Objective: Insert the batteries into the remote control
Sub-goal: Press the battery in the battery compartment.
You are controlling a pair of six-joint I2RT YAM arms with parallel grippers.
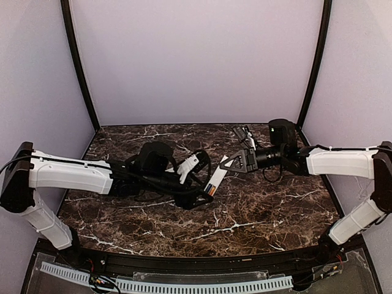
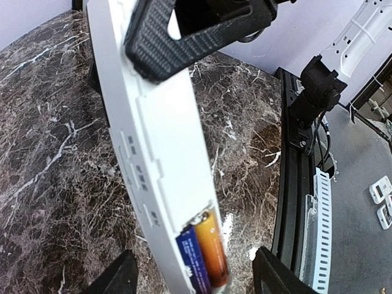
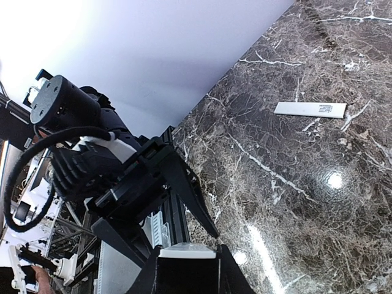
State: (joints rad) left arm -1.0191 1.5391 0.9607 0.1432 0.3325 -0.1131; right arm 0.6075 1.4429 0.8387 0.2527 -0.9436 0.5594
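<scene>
The remote control (image 2: 160,141) is a slim white bar held tilted above the marble, back side up. My right gripper (image 1: 233,164) is shut on its upper end; in the right wrist view only the remote's white end (image 3: 184,250) shows between the fingers (image 3: 153,275). Two batteries lie side by side in the open compartment at the lower end, one orange (image 2: 212,252) and one blue (image 2: 191,260). My left gripper (image 2: 195,277) is open, with one finger (image 2: 116,277) on each side of that lower end and apart from it. From above, the orange battery (image 1: 210,190) shows at the remote's low tip.
A thin flat white cover strip (image 3: 310,109) lies on the dark marble table (image 1: 257,208), away from both grippers. Black frame rails (image 2: 293,184) and a white slotted strip (image 1: 184,285) run along the near edge. Purple walls close in the back and sides.
</scene>
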